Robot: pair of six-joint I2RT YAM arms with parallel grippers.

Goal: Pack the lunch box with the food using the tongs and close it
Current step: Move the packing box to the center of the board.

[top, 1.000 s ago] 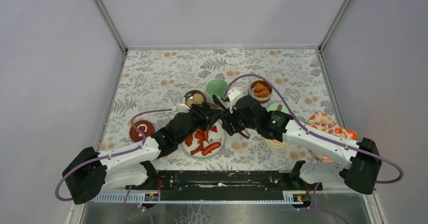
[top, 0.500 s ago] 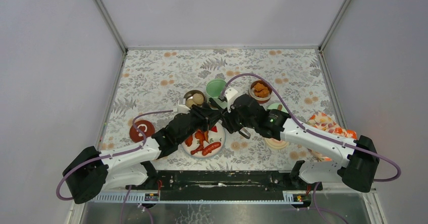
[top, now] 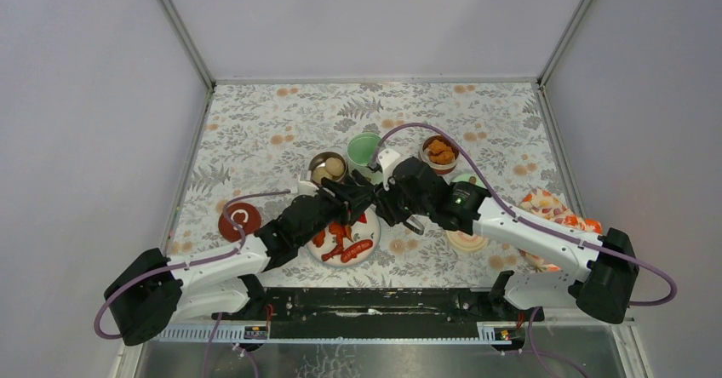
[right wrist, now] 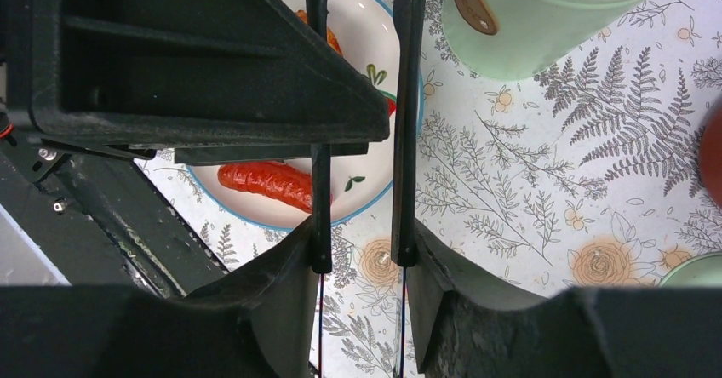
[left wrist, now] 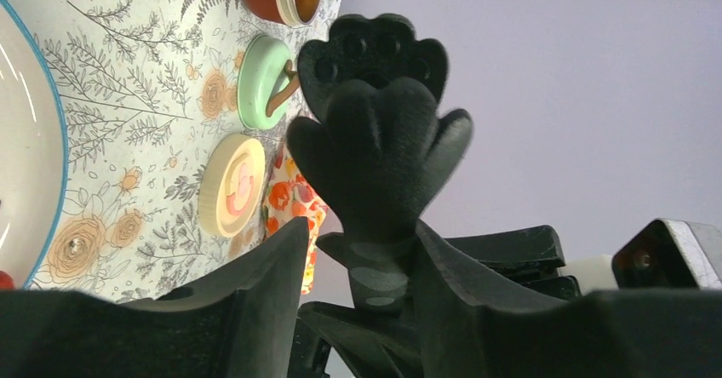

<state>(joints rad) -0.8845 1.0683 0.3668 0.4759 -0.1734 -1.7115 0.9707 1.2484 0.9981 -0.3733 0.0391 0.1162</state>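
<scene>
While the right fingers pinched the slim dark tongs, a glossy red sausage lay crosswise beside them; whether the left fingers gripped anything was unclear.

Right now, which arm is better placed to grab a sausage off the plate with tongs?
Right, probably. The right tool grips tongs that reach over the plate near a sausage. Whether the left tool holds anything is unclear.

The mint-green jar stands open, a steel bowl of pale balls at its left and a tub of orange chunks at its right. A red sausage lies on the plate, with the slim dark tongs over it.
</scene>
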